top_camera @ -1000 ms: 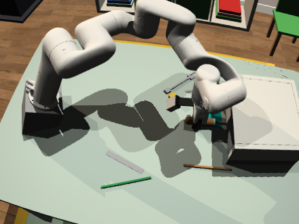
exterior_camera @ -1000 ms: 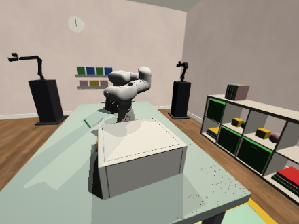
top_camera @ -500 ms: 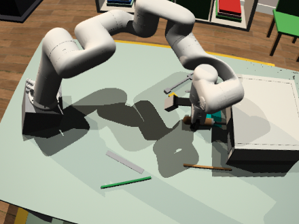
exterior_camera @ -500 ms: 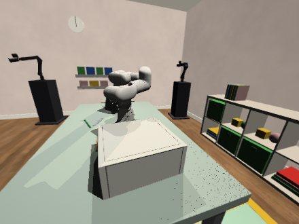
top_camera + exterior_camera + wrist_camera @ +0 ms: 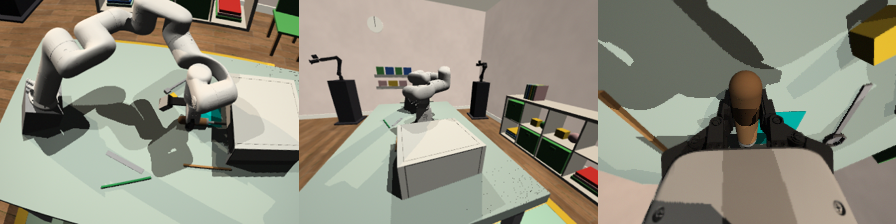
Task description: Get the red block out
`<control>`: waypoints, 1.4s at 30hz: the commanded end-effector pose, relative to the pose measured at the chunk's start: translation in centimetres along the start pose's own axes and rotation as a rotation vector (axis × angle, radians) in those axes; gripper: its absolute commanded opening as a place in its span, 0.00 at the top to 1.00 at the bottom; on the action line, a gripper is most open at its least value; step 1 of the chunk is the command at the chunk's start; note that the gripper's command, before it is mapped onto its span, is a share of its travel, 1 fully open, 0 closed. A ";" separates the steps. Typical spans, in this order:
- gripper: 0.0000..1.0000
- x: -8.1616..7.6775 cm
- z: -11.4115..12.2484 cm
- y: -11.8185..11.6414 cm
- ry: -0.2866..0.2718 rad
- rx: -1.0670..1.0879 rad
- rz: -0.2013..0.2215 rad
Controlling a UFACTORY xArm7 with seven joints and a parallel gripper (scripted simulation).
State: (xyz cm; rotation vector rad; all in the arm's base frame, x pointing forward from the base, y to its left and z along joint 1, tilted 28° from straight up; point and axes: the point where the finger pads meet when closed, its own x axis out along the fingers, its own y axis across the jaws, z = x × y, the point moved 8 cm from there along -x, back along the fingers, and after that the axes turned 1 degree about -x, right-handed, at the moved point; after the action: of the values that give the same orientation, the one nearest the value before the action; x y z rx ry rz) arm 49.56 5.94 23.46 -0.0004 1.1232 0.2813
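My gripper (image 5: 191, 123) is shut on a brown-handled tool (image 5: 184, 119), held low over the table just left of the white cabinet (image 5: 265, 115). The tool's thin grey shaft (image 5: 215, 122) points toward the cabinet's base, across the teal square (image 5: 212, 118). In the wrist view the rounded brown handle (image 5: 745, 107) stands between the black fingers, with the teal square (image 5: 790, 119) just beyond. The red block is hidden in every view. The cabinet (image 5: 438, 153) hides the gripper in the exterior view.
A yellow-and-brown block (image 5: 170, 100) and a grey tool (image 5: 174, 86) lie left of my wrist. A brown stick (image 5: 207, 167) lies in front of the cabinet. A grey strip (image 5: 124, 161) and a green stick (image 5: 126, 182) lie nearer the front edge.
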 end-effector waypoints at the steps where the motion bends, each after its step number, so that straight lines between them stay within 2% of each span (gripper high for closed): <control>1: 1.00 -0.2 -0.2 0.0 -0.004 0.000 -0.001; 17: 1.00 -0.2 -3.4 0.0 -0.004 0.000 -0.001; 42: 1.00 -0.1 -10.4 0.1 -0.004 -0.001 -0.001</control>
State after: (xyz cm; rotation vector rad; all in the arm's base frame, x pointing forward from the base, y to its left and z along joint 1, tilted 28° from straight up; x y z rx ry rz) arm 40.84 4.70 19.22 -0.0018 1.1229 0.2814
